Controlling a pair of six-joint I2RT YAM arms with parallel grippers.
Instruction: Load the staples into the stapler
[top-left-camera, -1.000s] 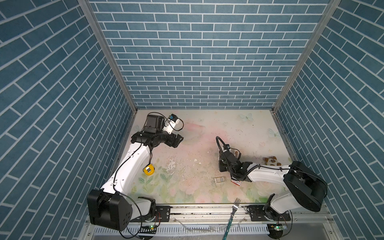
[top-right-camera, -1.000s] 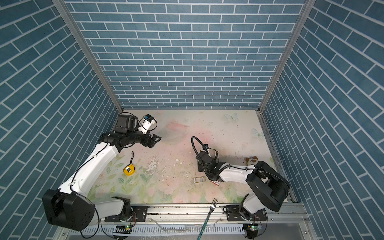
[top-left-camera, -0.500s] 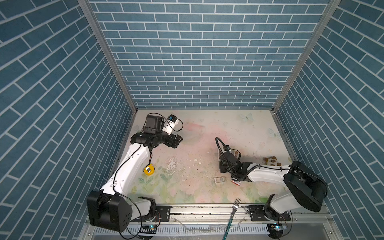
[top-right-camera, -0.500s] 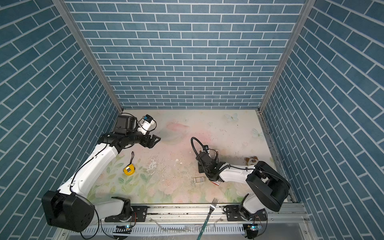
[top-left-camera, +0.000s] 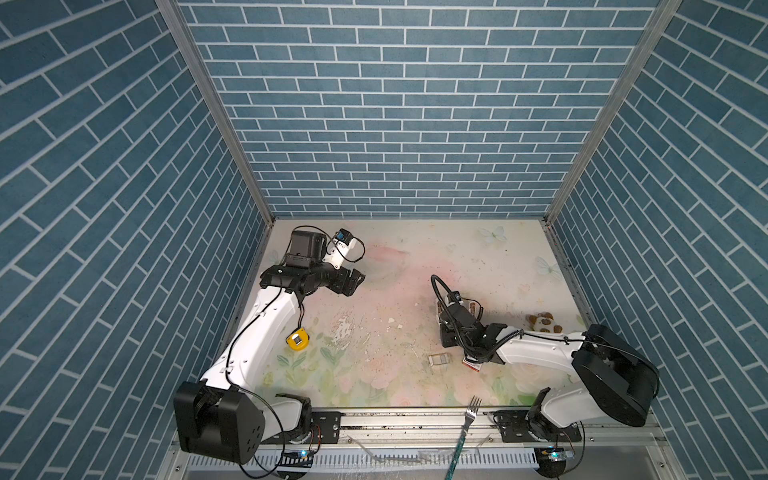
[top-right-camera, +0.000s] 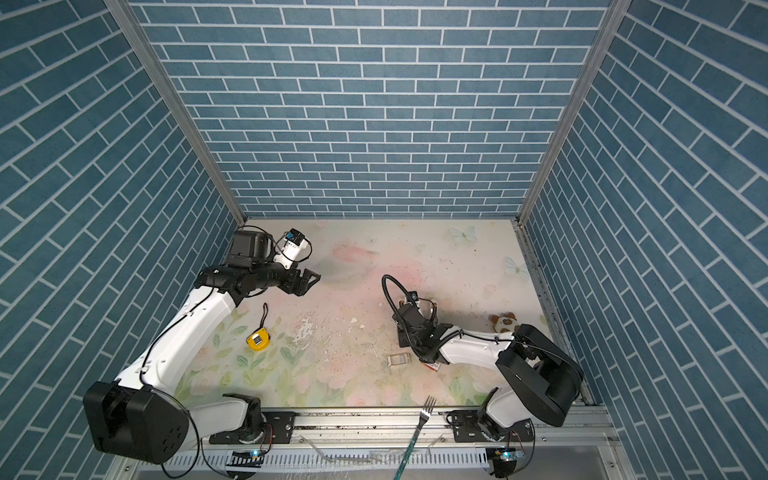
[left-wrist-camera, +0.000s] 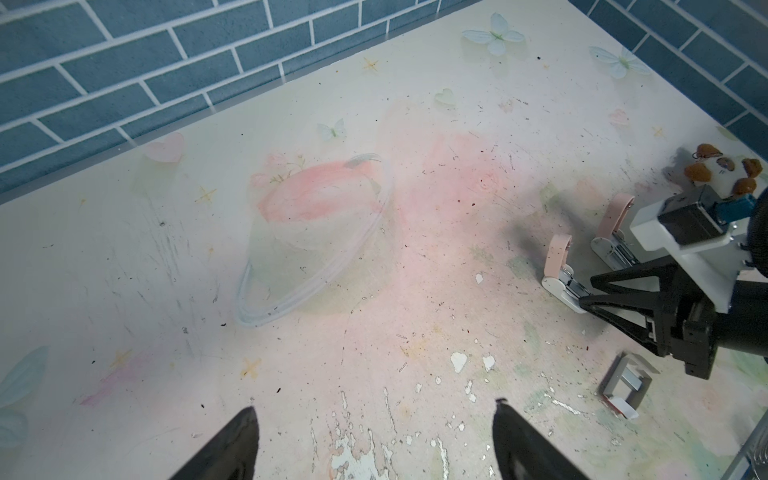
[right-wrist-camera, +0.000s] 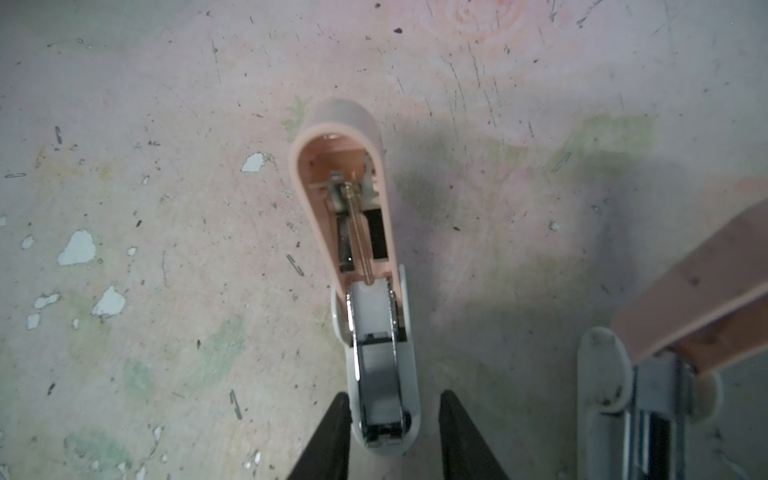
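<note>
A pink-and-white stapler (right-wrist-camera: 374, 316) lies on the table with its pink lid swung open and its metal channel bare. A flat grey strip sits in that channel. My right gripper (right-wrist-camera: 395, 394) is open and straddles the stapler's front end; one finger lies against the white base and the other stands clear of it. From the left wrist view the same right gripper (left-wrist-camera: 587, 289) reaches the stapler (left-wrist-camera: 559, 266). The staples (top-left-camera: 439, 359) lie in their pale tray beside the white-and-red box (top-left-camera: 473, 365), nearer the front. My left gripper (top-left-camera: 355, 280) hangs open and empty at the back left.
A second open pink stapler (right-wrist-camera: 648, 374) lies beside the first. A yellow tape measure (top-left-camera: 297, 338) sits by the left arm, and a plush toy (top-left-camera: 542, 322) at the right. A fork (top-left-camera: 467, 419) rests on the front rail.
My right gripper's jaws have spread wider around the stapler's front end. The left arm has hardly moved.
</note>
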